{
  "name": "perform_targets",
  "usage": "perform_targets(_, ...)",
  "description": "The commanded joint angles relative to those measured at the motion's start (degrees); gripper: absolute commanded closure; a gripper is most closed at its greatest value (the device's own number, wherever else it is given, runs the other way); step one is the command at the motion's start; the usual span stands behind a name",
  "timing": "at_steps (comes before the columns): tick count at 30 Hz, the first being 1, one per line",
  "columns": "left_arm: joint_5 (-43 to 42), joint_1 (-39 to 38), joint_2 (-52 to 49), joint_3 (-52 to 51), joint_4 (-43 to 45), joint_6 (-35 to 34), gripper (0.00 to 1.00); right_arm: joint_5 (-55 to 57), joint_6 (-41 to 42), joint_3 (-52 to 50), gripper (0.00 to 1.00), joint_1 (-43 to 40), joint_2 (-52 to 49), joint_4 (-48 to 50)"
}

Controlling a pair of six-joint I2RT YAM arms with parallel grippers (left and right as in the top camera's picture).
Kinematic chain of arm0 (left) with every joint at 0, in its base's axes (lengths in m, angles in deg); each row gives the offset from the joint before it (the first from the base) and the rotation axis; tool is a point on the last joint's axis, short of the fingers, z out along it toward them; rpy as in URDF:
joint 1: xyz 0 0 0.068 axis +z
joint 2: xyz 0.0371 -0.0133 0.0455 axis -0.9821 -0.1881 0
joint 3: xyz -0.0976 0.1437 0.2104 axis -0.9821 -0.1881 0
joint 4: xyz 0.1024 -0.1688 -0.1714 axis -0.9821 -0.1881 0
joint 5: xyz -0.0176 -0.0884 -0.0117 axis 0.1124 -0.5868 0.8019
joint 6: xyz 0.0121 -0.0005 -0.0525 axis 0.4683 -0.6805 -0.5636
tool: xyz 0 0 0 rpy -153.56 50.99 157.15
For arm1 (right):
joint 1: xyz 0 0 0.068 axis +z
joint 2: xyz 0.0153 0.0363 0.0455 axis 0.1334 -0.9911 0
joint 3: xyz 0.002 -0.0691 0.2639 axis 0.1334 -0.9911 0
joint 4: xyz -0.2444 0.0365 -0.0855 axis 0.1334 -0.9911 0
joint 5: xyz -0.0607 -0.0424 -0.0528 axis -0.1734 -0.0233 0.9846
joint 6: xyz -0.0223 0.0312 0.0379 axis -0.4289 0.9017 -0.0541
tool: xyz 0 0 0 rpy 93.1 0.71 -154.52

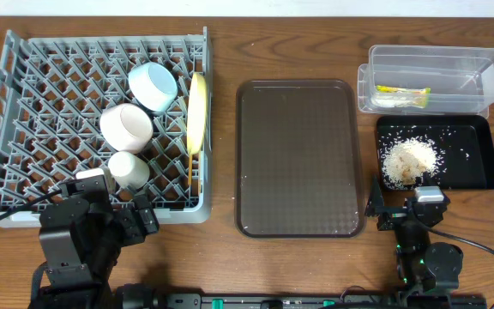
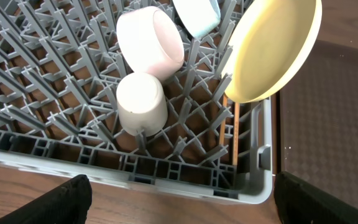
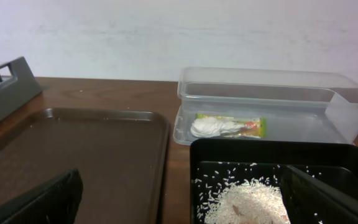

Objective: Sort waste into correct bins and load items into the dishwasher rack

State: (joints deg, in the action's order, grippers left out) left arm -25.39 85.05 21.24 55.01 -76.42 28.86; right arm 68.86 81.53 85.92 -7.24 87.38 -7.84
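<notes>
Left fingers (image 2: 61, 202) and right fingers (image 3: 42, 202) both spread wide, empty, at the tabletop (image 1: 221, 249) near edge. Cup (image 1: 128, 169), white bowl (image 1: 126, 127), blue bowl (image 1: 152, 87), plate (image 1: 198, 112) and chopsticks (image 2: 234, 134) sit in the rack (image 1: 24, 103); rice (image 1: 409, 161) in the black tray (image 1: 474, 163); wrapper (image 1: 404, 97) in the clear container (image 1: 478, 64) beyond. We judge sorting done, so we'd back off clear of the rack wall.

From my left wrist, the plate (image 2: 272, 50) hides most of the chopsticks (image 2: 235, 134), and the blue bowl (image 2: 197, 15) runs off the top edge. At my right wrist, the bottom edge cuts the rice (image 3: 247, 204).
</notes>
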Motion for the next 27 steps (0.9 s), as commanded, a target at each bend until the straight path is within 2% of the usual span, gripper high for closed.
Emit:
perform_targets(1, 0.5, -0.1, 0.2, -0.1, 0.0, 0.1, 0.05, -0.3, 0.8, -0.1, 0.01, -0.4, 0.0, -0.2)
perform_targets(11, 0.5, -0.2, 2.3, -0.4, -1.3, 0.1, 0.05, -0.3, 0.8, -0.1, 0.01, -0.4, 0.0, -0.2)
perform_targets(15, 0.5, -0.2, 8.7, -6.7, 1.7, 0.1, 0.05, -0.3, 0.8, -0.1, 0.01, -0.4, 0.0, -0.2)
perform_targets(19, 0.4, -0.2, 17.9, -18.8, 11.0, -0.7, 0.05, -0.3, 0.8, -0.1, 0.01, -0.4, 0.0, -0.2)
perform_targets(27, 0.5, -3.3, 31.5, -40.0, 37.0, -2.7, 0.05, -0.3, 0.8, -0.1, 0.01, -0.4, 0.0, -0.2)
